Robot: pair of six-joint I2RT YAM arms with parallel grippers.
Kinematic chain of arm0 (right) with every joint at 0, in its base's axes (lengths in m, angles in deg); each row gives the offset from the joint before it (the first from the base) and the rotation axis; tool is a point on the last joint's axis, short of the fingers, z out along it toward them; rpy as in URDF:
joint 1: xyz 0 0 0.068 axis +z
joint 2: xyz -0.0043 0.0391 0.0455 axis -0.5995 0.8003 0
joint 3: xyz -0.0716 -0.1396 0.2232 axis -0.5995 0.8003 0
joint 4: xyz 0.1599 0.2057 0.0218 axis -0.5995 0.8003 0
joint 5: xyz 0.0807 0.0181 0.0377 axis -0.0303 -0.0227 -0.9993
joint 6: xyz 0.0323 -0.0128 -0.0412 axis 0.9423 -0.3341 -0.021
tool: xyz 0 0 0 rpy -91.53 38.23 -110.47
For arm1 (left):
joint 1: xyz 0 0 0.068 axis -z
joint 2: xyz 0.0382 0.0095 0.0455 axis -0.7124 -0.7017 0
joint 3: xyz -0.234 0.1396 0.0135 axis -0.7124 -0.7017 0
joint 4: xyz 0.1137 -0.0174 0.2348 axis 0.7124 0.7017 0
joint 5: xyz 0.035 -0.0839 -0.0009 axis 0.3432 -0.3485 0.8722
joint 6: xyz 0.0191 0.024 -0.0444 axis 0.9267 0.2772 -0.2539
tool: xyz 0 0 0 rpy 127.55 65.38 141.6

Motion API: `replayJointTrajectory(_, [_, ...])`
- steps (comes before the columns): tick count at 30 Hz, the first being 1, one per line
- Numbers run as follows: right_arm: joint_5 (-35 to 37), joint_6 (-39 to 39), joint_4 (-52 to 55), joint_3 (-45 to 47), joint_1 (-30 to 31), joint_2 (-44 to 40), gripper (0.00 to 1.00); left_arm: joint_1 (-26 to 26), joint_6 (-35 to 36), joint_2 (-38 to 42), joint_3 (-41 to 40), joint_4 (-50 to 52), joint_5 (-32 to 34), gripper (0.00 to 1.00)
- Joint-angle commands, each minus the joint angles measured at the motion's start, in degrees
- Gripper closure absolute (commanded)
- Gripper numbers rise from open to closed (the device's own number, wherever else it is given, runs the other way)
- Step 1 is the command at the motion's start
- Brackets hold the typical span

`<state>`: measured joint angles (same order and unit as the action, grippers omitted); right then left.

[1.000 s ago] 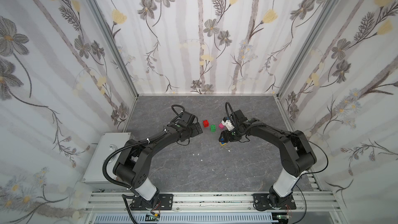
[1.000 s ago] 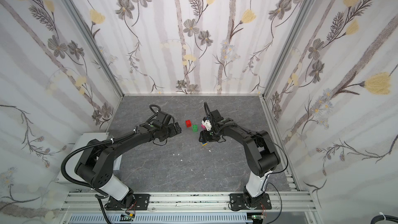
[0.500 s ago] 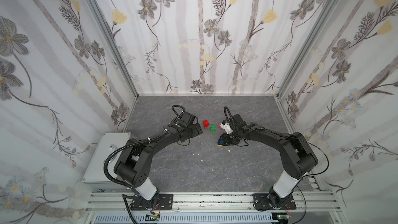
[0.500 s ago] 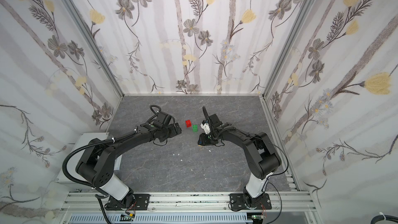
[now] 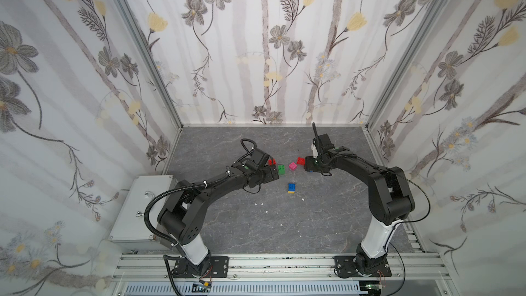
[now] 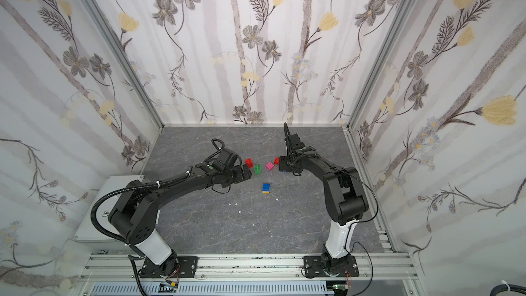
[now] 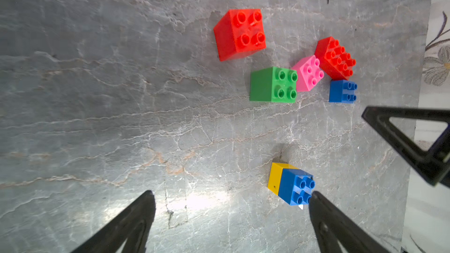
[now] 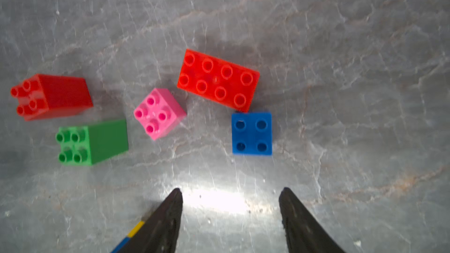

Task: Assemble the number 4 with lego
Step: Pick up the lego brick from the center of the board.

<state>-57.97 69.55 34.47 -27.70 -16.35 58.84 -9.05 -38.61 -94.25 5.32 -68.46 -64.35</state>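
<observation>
**Both top views.** Lego loose on the grey surface (image 5: 256, 237) between the two arms. Square red brick (image 5: 272, 162), green brick (image 5: 281, 169), pink brick (image 5: 293, 166) and long red brick (image 5: 300, 161) in a rough row. Blue-on-yellow pair (image 5: 291, 187) apart from the row, nearer the arm bases; upright, blue above yellow, long axis vertical. Left gripper (image 5: 275, 172) just beside the green brick. Right gripper (image 5: 306, 166) near the long red brick, hiding one end of it. Jaw spacing of either hard to make out at this size.

**Left wrist view.** Left gripper (image 7: 231, 193) spread wide, nothing between its fingers. One fingertip (image 7: 316, 198) just beside the blue-on-yellow pair (image 7: 289, 183). Long red brick (image 7: 336, 58) slanted and foreshortened, with the pink brick at one side and the single blue brick (image 7: 342, 91) at one corner.

**Right wrist view.** Right gripper (image 8: 231, 189) spread and empty, short of the single blue brick (image 8: 252, 132). Long red brick (image 8: 218, 80) studs up, two rows of four. Long axis slanting from beside the pink brick (image 8: 159, 114) to the blue brick's corner; touching there or just apart, cannot tell. Blue-on-yellow pair almost wholly hidden behind one finger, only a thin yellow and blue strip showing.
</observation>
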Motion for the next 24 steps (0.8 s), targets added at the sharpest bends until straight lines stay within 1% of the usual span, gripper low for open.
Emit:
replayJointTrajectory(1, [5.1,-2.8,2.4,-4.8,-0.2,3.7,0.36,0.1,-1.6,-0.9,0.8,-1.2,0.1,0.0])
replayJointTrajectory(7, [4.8,-9.1,5.4,-7.8,-1.0,7.4,0.39,0.1,0.1,-0.1,1.0,0.2,1.1,0.0])
replayJointTrajectory(10, [2.9,-11.1,5.8,-7.8,-1.1,7.7,0.41,0.1,0.8,-0.2,1.1,0.1,0.2,0.0])
replayJointTrajectory(20, [1.6,-12.6,6.0,-9.3,-1.1,9.8,0.51,0.3,0.8,-2.0,1.2,-2.9,-6.0,0.0])
replayJointTrajectory(24, [1.5,-12.6,5.9,-10.1,-1.1,10.8,0.57,0.4,1.3,-3.3,1.4,-5.9,-12.4,0.0])
